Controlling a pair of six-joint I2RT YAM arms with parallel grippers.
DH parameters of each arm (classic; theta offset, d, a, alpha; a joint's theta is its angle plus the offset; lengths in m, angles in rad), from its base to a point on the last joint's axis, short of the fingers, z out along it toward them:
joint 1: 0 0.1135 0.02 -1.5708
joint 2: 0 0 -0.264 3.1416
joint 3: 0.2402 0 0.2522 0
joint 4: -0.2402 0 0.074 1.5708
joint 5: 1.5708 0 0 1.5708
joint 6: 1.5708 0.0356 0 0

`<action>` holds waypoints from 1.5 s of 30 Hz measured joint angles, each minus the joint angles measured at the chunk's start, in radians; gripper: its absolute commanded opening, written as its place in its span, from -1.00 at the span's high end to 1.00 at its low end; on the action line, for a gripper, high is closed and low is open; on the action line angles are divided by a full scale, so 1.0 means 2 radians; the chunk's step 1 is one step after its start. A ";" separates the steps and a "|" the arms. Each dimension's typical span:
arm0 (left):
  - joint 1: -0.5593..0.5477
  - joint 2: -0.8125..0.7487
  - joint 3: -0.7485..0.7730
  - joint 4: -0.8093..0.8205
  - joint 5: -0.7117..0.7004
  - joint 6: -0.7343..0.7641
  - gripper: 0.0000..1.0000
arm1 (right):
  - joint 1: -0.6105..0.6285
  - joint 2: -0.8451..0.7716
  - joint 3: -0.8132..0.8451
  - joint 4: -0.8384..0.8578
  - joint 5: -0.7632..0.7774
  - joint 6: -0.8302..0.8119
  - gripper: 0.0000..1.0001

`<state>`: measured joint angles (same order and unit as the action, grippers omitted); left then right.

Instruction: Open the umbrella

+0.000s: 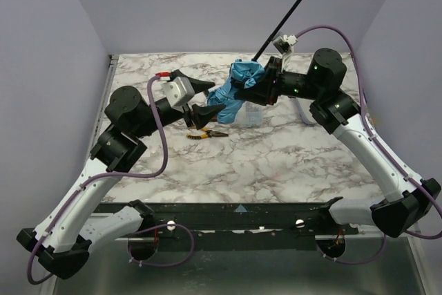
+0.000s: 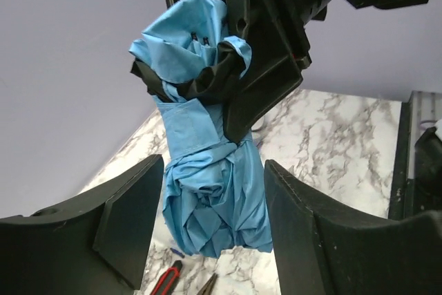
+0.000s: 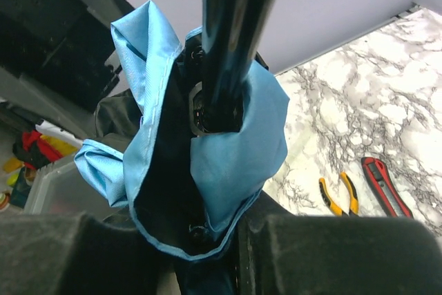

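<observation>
Your right claw point(image 3: 207, 240) is clamped on the umbrella point(image 2: 207, 157) at its bunched canopy; your left claw point(image 2: 214, 198) stands open, fingers point(image 2: 128, 222) either side of its lower end.

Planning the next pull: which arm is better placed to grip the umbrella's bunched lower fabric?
Left, probably. The left claw is open around the umbrella, bunched fabric between its fingers; the right claw is clamped higher up, near the shaft, steadying it.

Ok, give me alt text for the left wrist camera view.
A folded sky-blue umbrella hangs clamped in the right gripper, between the open fingers of the left gripper. Below lie the marble table and a red-handled tool.
</observation>
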<state>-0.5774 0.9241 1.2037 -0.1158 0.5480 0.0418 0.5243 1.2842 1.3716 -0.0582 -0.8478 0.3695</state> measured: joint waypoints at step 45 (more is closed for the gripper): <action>-0.049 0.068 0.038 -0.026 -0.104 0.000 1.00 | 0.002 0.003 -0.019 -0.026 0.008 -0.026 0.99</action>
<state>-0.6754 1.0607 1.2800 -0.1669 0.3401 0.0422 0.5293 1.2903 1.3338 -0.1108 -0.8310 0.3183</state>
